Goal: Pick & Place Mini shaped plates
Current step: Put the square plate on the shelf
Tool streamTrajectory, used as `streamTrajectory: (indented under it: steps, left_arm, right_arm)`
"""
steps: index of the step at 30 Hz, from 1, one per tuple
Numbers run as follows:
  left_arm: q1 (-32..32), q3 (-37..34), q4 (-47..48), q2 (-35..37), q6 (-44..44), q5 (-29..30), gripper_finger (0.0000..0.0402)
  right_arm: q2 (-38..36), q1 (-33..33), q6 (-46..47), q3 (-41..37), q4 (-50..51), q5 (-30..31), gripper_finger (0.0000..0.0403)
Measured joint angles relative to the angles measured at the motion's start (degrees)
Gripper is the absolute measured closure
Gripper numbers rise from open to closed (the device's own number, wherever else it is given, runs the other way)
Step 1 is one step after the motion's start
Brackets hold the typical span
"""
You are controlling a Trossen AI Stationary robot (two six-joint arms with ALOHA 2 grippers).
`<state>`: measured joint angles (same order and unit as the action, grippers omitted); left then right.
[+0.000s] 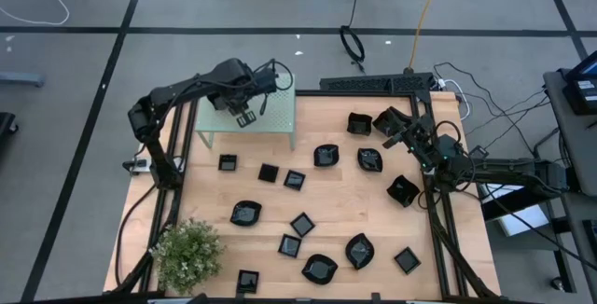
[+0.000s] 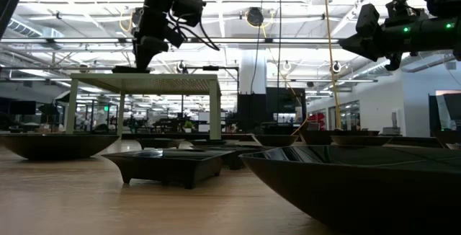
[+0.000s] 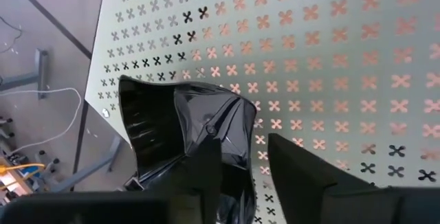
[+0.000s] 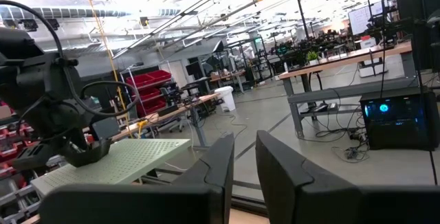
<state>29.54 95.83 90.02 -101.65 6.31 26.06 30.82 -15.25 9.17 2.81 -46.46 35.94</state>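
High view showed the left gripper (image 1: 245,116) over the near part of the pale green perforated stand (image 1: 275,117) at the table's far left. Its fingers (image 3: 302,169) stood apart around a glossy black square plate (image 3: 179,124) lying on the stand's top. The right gripper (image 1: 387,127) hung above the table's far right side, its fingers (image 4: 213,165) close together and holding nothing. More black mini plates (image 1: 303,224) lay scattered over the wooden table (image 1: 336,201).
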Motion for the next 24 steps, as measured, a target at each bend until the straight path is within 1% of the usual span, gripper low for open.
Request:
streamTrajectory:
  steps: [5, 11, 13, 19, 22, 24]
  left_arm:
    - [-1.4, 0.0, 0.0, 0.0, 0.2, 0.0, 0.0248]
    - [-4.0, 0.0, 0.0, 0.0, 0.0, 0.1, 0.0257]
    - [-5.1, 0.0, 0.0, 0.0, 0.0, 1.2, 0.0262]
    - [-8.0, 0.0, 0.0, 0.2, -0.1, 7.7, 0.0270]
    - [-9.2, 0.0, 0.0, 0.7, 0.1, 8.1, 0.0270]
    - [-9.9, 0.0, 0.1, 0.9, 0.9, 7.4, 0.0270]
  right_arm:
    - [0.0, 0.0, 0.0, 0.0, 0.0, 0.0, 0.0351]
    - [0.0, 0.0, 0.0, 0.0, 0.0, 0.0, 0.0351]
    - [0.0, 0.0, 0.0, 0.0, 0.0, 0.0, 0.0351]
    - [0.0, 0.0, 0.0, 0.0, 0.0, 0.0, 0.0351]
    - [0.0, 0.0, 0.0, 0.0, 0.0, 0.0, 0.0351]
    - [0.0, 0.0, 0.0, 0.0, 0.0, 0.0, 0.0351]
